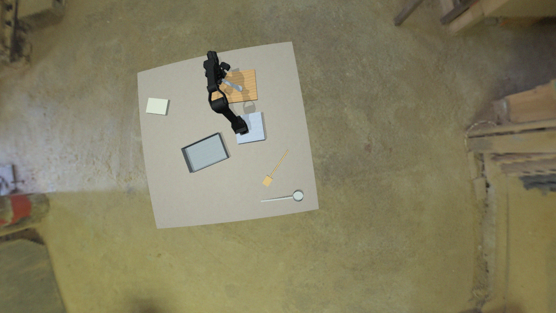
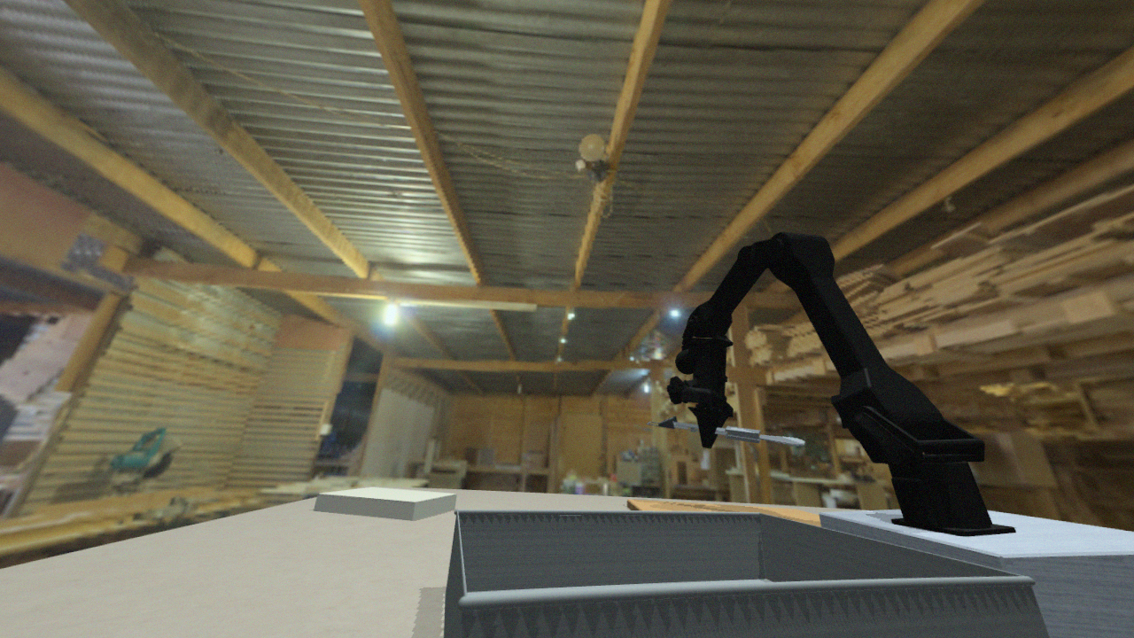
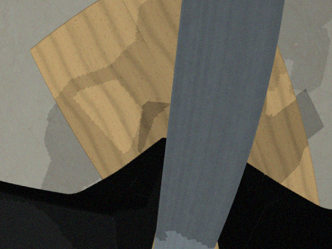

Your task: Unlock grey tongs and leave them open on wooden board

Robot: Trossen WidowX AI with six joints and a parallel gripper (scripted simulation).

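Note:
The grey tongs point(image 1: 232, 84) point(image 2: 742, 433) point(image 3: 214, 104) are held in the air above the wooden board point(image 1: 250, 93) point(image 2: 657, 504) point(image 3: 86, 41), nearly level. In the exterior view their rounded end points right and dips slightly. I cannot tell whether their arms are locked or apart. My gripper point(image 2: 708, 440) point(image 3: 187, 149) points down and is shut on the tongs, one black finger on each side in the wrist view. The roasting tin point(image 1: 206, 152) point(image 2: 602, 615) has nothing lying across it; its inside looks empty from above.
The arm stands on a pale blue-grey base block point(image 1: 256, 126) between the board and the tools. A pale block point(image 1: 157, 106) point(image 2: 385, 501) lies near the table's left edge. A wooden spatula point(image 1: 267, 181) and a pale long-handled round tool point(image 1: 298, 195) lie at the lower right.

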